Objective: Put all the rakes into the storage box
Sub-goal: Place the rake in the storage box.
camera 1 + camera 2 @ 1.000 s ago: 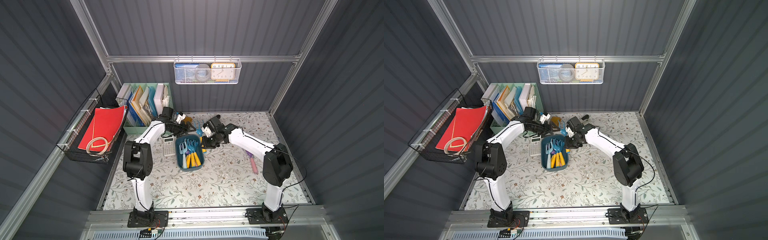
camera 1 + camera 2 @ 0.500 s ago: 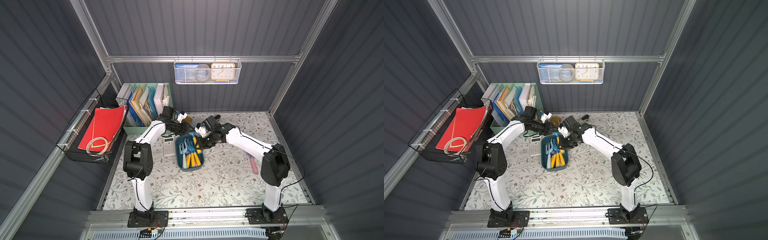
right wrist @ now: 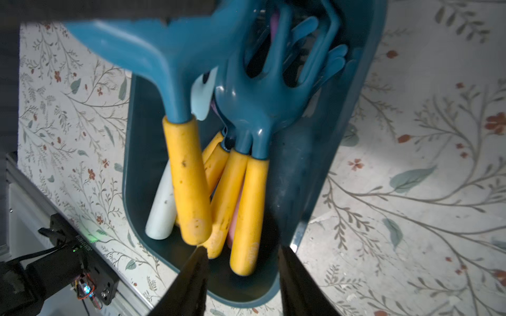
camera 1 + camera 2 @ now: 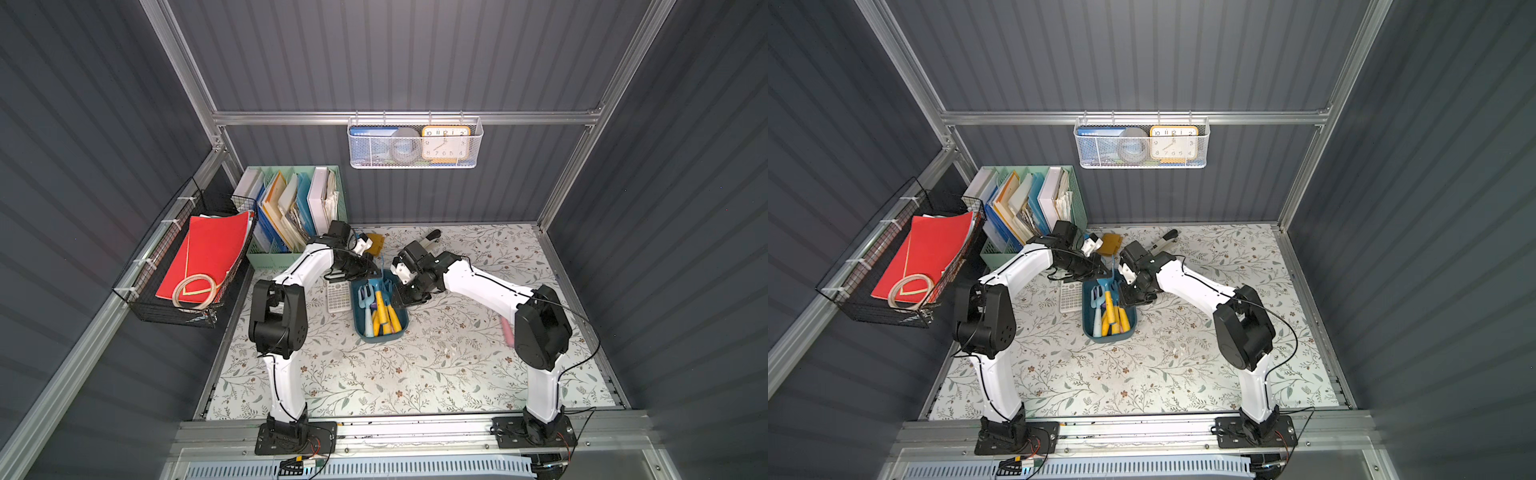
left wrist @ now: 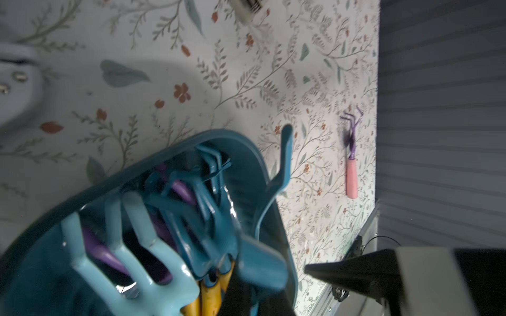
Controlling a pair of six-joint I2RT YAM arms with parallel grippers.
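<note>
The left gripper (image 4: 371, 270) is clamped tight on the head end of a teal tool (image 3: 187, 175) with a yellow handle. The head is too blurred to tell rake from spade. The handle lies inside the box (image 3: 309, 164) on top of other yellow handles, and the head stands on edge over the box's far rim. The right gripper (image 3: 242, 250) has its jaws apart with nothing between them, over the handle ends at the bottom of the right wrist view. The box sits at the centre of both top views on the mat (image 4: 415, 365), with a calculator (image 4: 338, 296) just left of it. A purple rake (image 5: 350, 153) lies on the mat, well apart from the box.
</note>
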